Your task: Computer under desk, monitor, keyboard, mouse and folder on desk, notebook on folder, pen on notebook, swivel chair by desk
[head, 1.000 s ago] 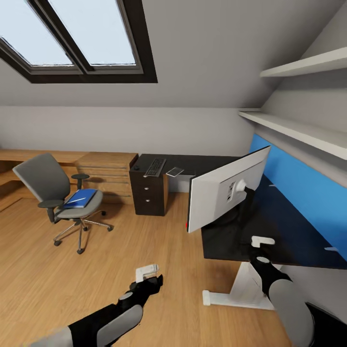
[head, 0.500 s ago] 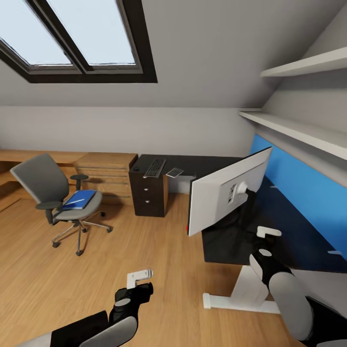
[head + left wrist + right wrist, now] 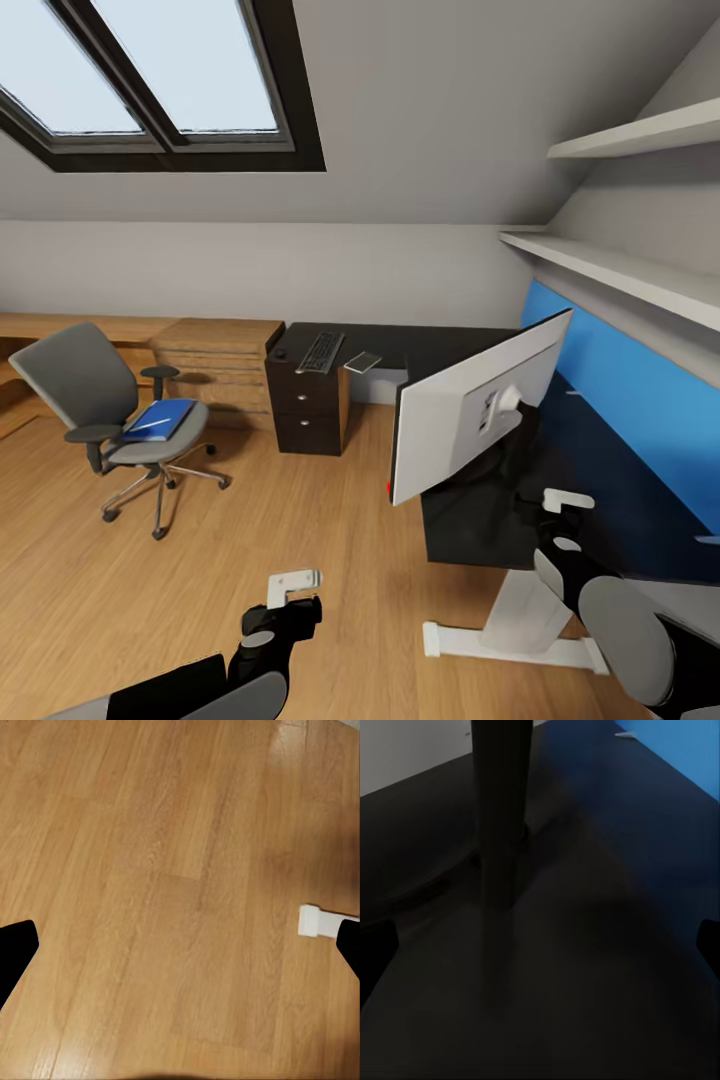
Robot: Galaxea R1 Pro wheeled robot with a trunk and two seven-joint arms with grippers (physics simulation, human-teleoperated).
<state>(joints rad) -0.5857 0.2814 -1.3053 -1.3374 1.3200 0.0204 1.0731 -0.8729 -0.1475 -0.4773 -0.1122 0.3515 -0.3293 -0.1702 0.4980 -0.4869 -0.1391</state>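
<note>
Your landmark is the worktop (image 3: 440,345), the black L-shaped top running along the far wall and the blue back panel (image 3: 640,400).

Well to the left of the worktop, out on the wood floor (image 3: 150,590), stands the swivel chair (image 3: 110,405), clear of everything. The folder (image 3: 160,418) lies flat on its seat, and the pen (image 3: 150,424) lies on the folder as a thin pale stick.

Just left of the worktop's black drawer unit (image 3: 308,400) sits a light wood cabinet (image 3: 218,365).

On the far leg of the worktop, above that drawer unit, you see the mouse (image 3: 281,353) near the left edge, then the keyboard (image 3: 322,351), then the notebook (image 3: 363,361) just beside it.

Your left end effector (image 3: 296,582) hangs over bare floor, in front of the worktop; in the left wrist view its fingers sit far apart, with nothing between them.

On the near leg of the worktop stands the monitor (image 3: 470,420), pale back towards you, a red light at its lower corner.

Your right end effector (image 3: 566,500) hovers above the worktop beside the monitor's stand (image 3: 501,832), fingers spread wide and empty.
</note>
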